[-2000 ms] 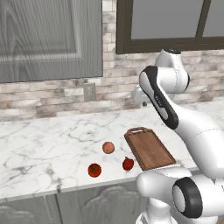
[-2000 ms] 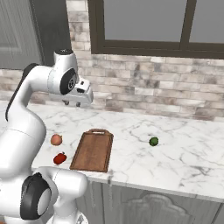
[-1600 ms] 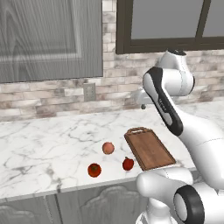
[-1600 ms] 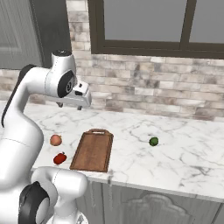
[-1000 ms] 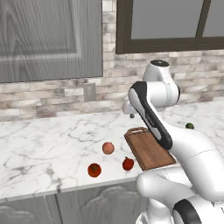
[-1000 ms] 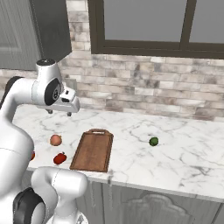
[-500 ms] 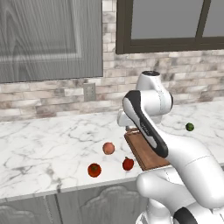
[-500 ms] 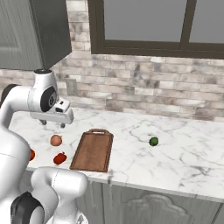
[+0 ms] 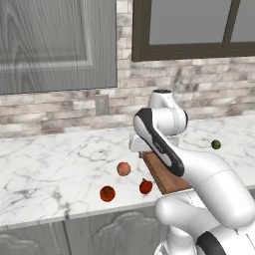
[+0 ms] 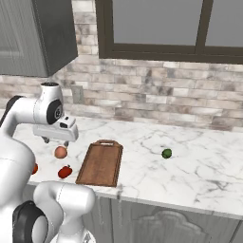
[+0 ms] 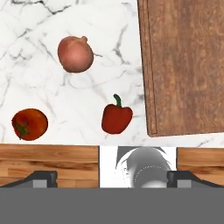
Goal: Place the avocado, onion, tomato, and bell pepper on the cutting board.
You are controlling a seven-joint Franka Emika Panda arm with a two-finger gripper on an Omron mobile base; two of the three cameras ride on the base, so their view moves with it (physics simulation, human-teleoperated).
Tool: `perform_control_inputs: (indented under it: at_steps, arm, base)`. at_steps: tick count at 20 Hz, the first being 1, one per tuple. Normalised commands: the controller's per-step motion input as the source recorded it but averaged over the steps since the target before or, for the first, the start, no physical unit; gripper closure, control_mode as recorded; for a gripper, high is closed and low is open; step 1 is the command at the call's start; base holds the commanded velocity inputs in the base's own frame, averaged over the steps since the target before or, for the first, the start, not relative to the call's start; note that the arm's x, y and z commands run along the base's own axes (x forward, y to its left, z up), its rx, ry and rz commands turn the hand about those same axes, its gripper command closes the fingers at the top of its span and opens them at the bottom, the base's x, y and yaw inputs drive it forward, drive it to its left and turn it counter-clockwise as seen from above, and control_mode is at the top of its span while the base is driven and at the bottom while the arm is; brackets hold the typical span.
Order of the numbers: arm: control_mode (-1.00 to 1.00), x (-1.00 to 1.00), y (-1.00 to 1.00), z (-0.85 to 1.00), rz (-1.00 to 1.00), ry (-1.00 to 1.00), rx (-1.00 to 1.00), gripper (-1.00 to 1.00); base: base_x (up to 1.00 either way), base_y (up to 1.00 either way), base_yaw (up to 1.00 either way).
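Fingers [image 11: 112, 177] spread wide, empty, above the counter [image 11: 35, 52]. Onion [image 11: 75, 54] at 11 o'clock, pepper [image 11: 117, 118] nearer, board [image 11: 188, 65] at 2. Round onion may roll if nudged off-centre.

Onion [image 11: 75, 54] peach-pink, tomato [image 11: 29, 124] orange-red, pepper [image 11: 117, 117] deep red, board [image 11: 186, 65] brown woodgrain, avocado [image 10: 166, 153] dk green.

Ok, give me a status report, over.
Gripper open, empty, above counter near bell pepper. Cutting board bare. Bell pepper, tomato, avocado on counter. Nothing in the way.
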Motion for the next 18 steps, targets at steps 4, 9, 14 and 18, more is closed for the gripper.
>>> perform_control_inputs:
  at_steps: [4, 9, 14, 18]
  arm:
    - [-1.0, 0.0, 0.0, -0.16, 0.0, 0.0, 0.0, -1.0]
    - [-1.0, 0.0, 0.0, -0.15, 0.0, 0.0, 0.0, -1.0]
    - [-1.0, 0.0, 0.0, -0.08, 0.0, 0.0, -0.01, -1.0]
    - [-1.0, 0.08, 0.0, -0.04, 0.0, 0.0, -0.02, -1.0]
  base:
    - [0.0, 0.0, 0.0]
    - [0.0, 0.0, 0.0]
    - [0.0, 0.0, 0.0]
    - [0.0, 0.0, 0.0]
